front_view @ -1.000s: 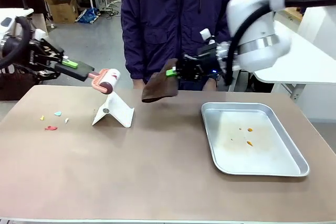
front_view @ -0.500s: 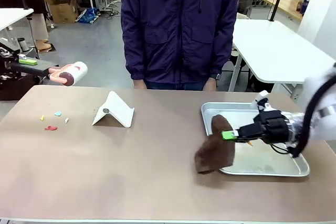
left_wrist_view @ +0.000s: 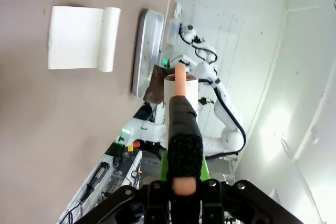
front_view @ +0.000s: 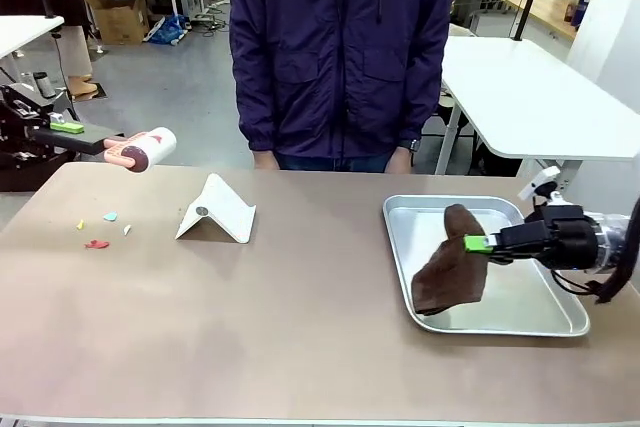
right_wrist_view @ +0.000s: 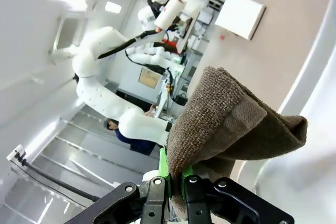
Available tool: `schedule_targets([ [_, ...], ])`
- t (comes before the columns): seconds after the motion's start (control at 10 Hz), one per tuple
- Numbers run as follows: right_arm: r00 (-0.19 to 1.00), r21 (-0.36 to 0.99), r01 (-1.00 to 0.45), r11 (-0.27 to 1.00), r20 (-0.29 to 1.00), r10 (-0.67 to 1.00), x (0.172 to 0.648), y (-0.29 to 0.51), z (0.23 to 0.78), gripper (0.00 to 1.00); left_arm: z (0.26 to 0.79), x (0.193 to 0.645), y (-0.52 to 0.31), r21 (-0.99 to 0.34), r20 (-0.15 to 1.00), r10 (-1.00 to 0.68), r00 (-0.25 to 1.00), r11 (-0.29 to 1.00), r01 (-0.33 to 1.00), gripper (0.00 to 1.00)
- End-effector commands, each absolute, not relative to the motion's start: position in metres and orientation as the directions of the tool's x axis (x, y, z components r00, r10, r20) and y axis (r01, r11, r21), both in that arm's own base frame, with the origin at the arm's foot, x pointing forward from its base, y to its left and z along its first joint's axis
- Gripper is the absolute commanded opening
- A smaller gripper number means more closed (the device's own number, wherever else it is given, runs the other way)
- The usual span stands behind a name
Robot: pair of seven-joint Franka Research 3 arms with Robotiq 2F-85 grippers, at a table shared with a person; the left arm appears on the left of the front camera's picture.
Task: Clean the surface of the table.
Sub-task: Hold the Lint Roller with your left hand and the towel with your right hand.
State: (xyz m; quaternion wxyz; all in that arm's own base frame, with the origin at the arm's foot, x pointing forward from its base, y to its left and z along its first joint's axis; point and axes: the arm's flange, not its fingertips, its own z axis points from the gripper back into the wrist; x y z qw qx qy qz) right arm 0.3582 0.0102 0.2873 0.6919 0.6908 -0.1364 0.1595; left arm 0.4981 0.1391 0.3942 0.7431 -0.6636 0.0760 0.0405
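A limp brown terry cloth (front_view: 450, 272) is being pinched tight by the right gripper (front_view: 480, 244), and the shiny metal tray (front_view: 560, 323) beneath risks being snagged and dragged.

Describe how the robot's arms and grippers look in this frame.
The left arm and right arm are glossy white, built of rounded segments. A thin black cable loops along the right arm. The left gripper and right gripper are black and boxy, each with two fingers tipped with bright green pads.
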Motion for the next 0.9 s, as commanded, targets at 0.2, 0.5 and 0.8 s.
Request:
schedule_targets([
  [0.2, 0.919, 0.920, -0.393, -0.003, 0.393, 0.032, 0.352, -0.009, 0.291, 0.00, 0.382, 0.499, 0.142, -0.957, -0.068, -0.019, 0.997, 0.283, -0.060, 0.00],
  [0.5, 0.919, 0.920, -0.393, -0.003, 0.393, 0.032, 0.352, -0.009, 0.291, 0.00, 0.398, 0.499, 0.147, -0.990, -0.112, -0.100, 0.989, 0.100, -0.102, 0.00],
  [0.8, 0.919, 0.920, -0.393, -0.003, 0.393, 0.032, 0.352, -0.009, 0.291, 0.00, 0.398, 0.499, 0.147, -0.990, -0.112, -0.100, 0.989, 0.100, -0.102, 0.00],
])
